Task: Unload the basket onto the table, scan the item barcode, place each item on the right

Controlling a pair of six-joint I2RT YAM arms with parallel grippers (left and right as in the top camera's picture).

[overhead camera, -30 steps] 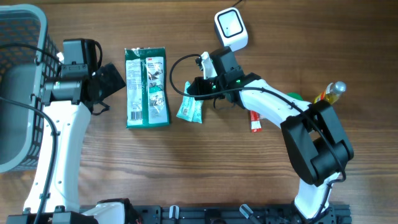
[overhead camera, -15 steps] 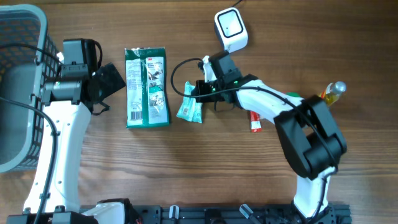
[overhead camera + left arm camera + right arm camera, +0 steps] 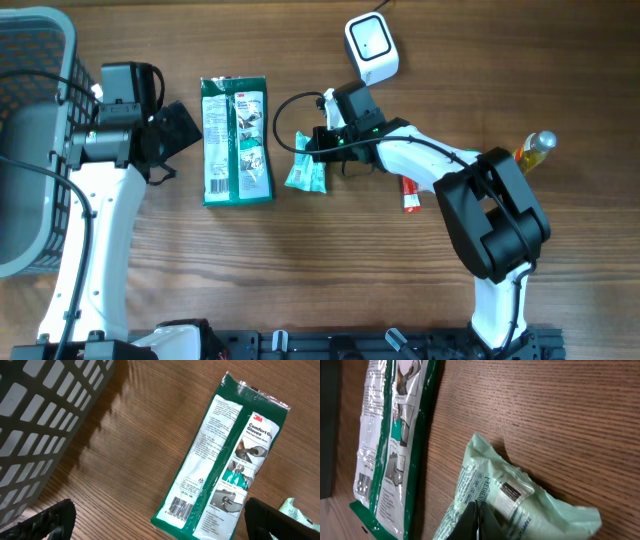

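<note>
I'm seeing the right gripper (image 3: 477, 519) pinching shut on the pale green packet (image 3: 520, 500), which is lying on the table just beside the 3M gloves pack (image 3: 225, 465).
Left gripper (image 3: 172, 135) is hanging wide open, holding nothing; the pack label is reading "Comfort G… Gloves".

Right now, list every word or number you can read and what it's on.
"3M": glove pack.
"Comfort G..." then "Gloves": same pack.
Digits under its barcode and the fine print: too small to read.
Print on the pouch: "FRESHEN…".
</note>
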